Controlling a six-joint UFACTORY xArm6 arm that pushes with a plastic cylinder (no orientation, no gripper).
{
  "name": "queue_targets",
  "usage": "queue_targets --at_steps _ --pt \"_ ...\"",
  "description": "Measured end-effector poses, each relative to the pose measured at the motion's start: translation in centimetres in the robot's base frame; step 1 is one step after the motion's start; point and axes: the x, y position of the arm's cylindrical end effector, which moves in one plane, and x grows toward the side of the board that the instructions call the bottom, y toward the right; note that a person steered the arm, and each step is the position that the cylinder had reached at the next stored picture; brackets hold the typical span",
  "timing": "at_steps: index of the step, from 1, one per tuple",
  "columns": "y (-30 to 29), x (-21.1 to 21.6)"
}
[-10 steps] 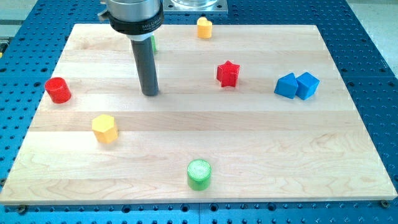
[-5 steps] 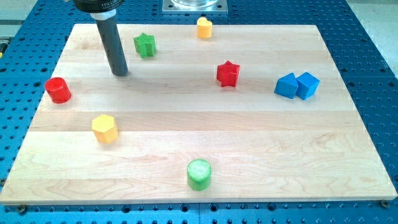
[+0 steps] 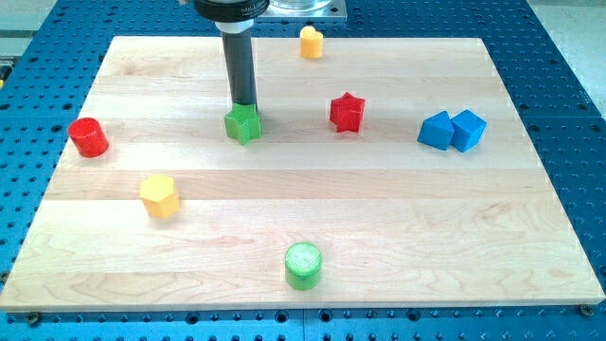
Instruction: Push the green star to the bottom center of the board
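The green star (image 3: 243, 124) lies on the wooden board (image 3: 398, 199), left of centre in the upper half. My tip (image 3: 244, 104) stands right against the star's top side, touching it from the view's top. The dark rod rises from there out of the view's top edge. The bottom centre of the board holds a green cylinder (image 3: 304, 265).
A red star (image 3: 347, 113) lies to the right of the green star. Two blue blocks (image 3: 452, 131) touch each other at the right. A red cylinder (image 3: 88, 137) is at the left edge, a yellow hexagon block (image 3: 159, 196) below it, a small yellow block (image 3: 311, 43) at the top edge.
My tip moved from the star's left round to its top side. The green star has slid from near the top edge down and slightly right toward the board's middle.
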Motion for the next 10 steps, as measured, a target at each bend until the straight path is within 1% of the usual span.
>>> queue_targets --at_steps 2,3,4,5,6,7,10 --pt "0.6 6.7" --pt "1.4 8.3" --pt "-1.2 8.8" --pt "0.8 11.9" --pt "3.0 16.2" --pt "3.4 19.2" --pt "4.0 19.2"
